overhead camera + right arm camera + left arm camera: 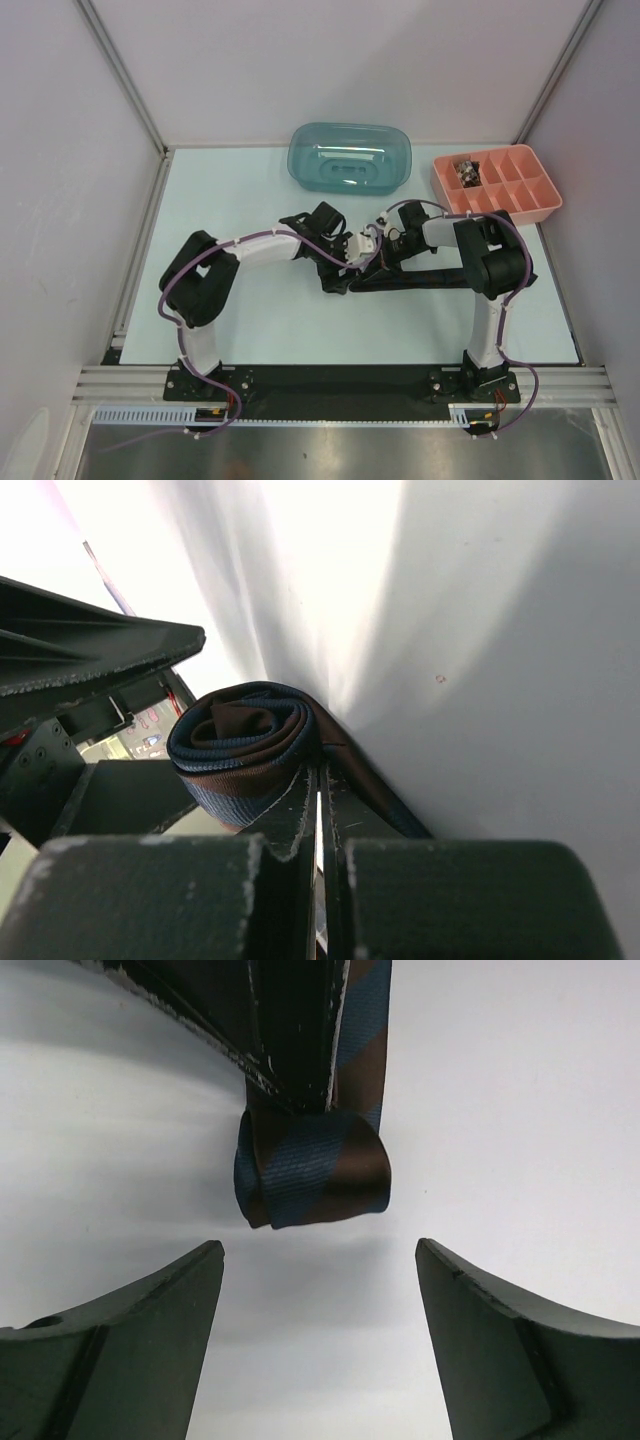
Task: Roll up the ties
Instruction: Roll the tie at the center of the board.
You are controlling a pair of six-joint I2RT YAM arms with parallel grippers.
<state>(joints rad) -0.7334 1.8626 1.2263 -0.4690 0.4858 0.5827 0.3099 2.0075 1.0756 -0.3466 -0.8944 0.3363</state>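
Blue-brown rolled tie before spread left pincer; closed right pincer abuts it, teal tub beyond.

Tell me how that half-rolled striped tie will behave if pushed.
Probably floppy: the tie is soft fabric in a loose coil. Pushed, it would likely squash or unroll, not slide; only the right hand seems to pin it.

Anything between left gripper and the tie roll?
No. Left wrist view shows only bare table between the open left gripper and the tie roll.
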